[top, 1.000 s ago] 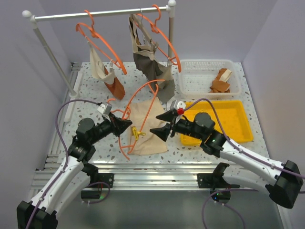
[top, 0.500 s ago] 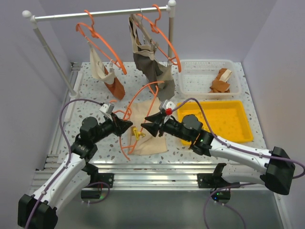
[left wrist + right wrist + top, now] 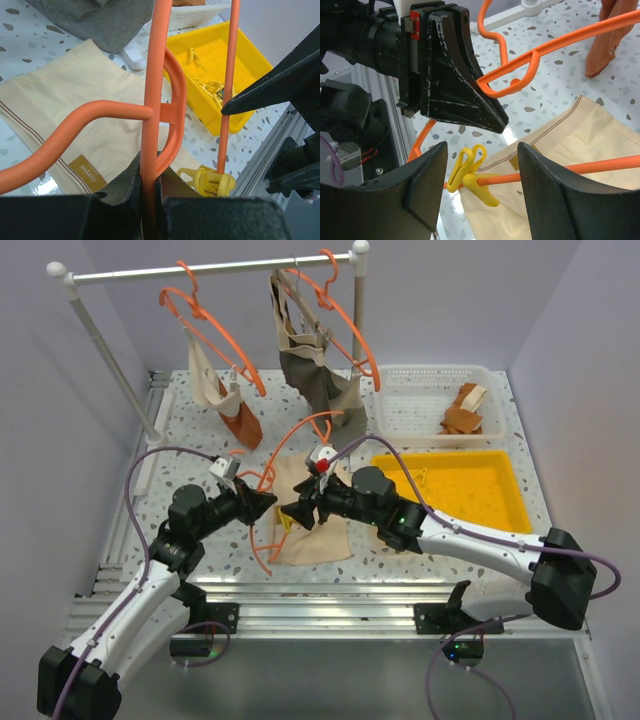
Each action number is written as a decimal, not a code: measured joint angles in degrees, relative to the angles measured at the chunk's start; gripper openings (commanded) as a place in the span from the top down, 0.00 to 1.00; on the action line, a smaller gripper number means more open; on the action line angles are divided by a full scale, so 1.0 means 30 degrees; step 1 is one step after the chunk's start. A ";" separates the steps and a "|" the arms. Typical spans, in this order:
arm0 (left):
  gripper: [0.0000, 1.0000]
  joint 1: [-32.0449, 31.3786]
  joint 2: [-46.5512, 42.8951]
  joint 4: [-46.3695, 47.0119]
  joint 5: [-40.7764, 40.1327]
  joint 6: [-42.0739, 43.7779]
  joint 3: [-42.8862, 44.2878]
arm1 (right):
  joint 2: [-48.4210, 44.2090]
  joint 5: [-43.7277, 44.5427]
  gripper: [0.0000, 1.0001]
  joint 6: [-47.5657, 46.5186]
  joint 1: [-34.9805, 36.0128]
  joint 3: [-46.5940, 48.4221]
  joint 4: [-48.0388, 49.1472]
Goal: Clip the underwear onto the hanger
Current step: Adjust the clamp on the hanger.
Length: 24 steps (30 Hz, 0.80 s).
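Observation:
The cream-beige underwear [image 3: 318, 508] lies flat on the table. Above it the orange hanger [image 3: 268, 540] is held in the air, its loop rising towards the rack. My left gripper [image 3: 264, 503] is shut on the hanger's wire [image 3: 150, 100] near the hook, with the wire pinched between its pads. A yellow clip [image 3: 470, 176] sits on the hanger's lower bar [image 3: 570, 169] above the underwear [image 3: 580, 135]. My right gripper [image 3: 482, 149] stands open with the clip between its fingers and touches nothing. Its tips nearly meet the left gripper [image 3: 497, 120].
A white rail [image 3: 210, 267] at the back carries two orange hangers with clipped garments, one of them dark grey [image 3: 318, 380]. A white basket [image 3: 398, 410] holds a rust-orange cloth [image 3: 462, 416]. A yellow tray [image 3: 500, 490] holds loose yellow clips [image 3: 210, 87].
My right gripper has swung left from the yellow tray's edge to the clip on the hanger, and its jaws narrowed and then widened. The left gripper and the hanger have stayed put.

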 measured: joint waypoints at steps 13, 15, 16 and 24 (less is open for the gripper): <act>1.00 0.0000 -0.0692 -0.0117 -0.1188 -0.0044 -0.0240 | -0.3985 0.1472 0.37 0.1282 0.0146 -0.4371 0.0772; 1.00 0.0000 -0.0860 -0.0029 -0.1355 -0.0087 -0.0372 | -0.4911 0.1902 0.37 0.1902 0.0146 -0.5399 0.1639; 1.00 0.0000 -0.0976 0.0007 -0.1413 -0.0109 -0.0459 | -0.5071 0.1982 0.37 0.2200 0.0146 -0.5741 0.2135; 1.00 0.0000 -0.0889 0.0058 -0.1464 -0.0240 -0.0546 | -0.1741 0.1836 0.42 0.3876 0.0146 -0.6353 0.5727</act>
